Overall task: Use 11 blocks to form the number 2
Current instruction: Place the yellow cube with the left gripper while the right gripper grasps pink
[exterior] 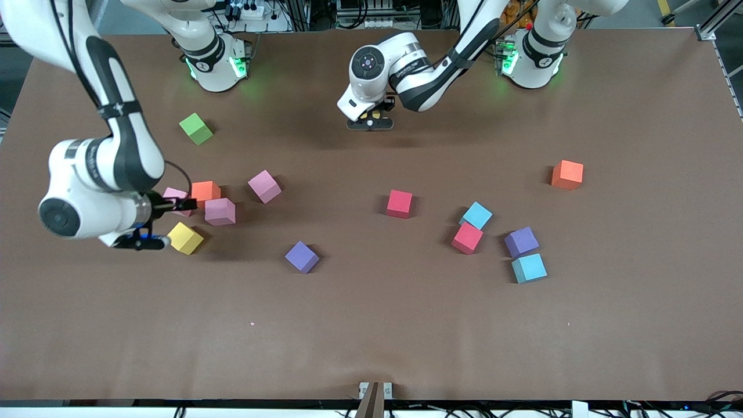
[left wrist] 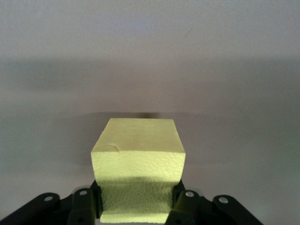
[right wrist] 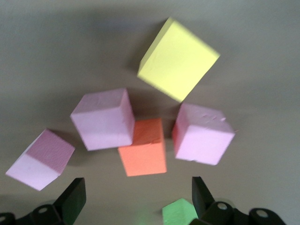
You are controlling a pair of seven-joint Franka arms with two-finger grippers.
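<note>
My left gripper hangs over the bare table near the robots' bases, shut on a yellow block, which also shows in the front view. My right gripper is open and empty over a cluster: three pink blocks, an orange block and a yellow block. Toward the left arm's end lie a red block, a second red block, two light blue blocks, a purple block and an orange block. No digit shape shows.
A green cube lies near the right arm's base. Another purple cube lies alone between the two groups. The brown table runs wide toward the front camera.
</note>
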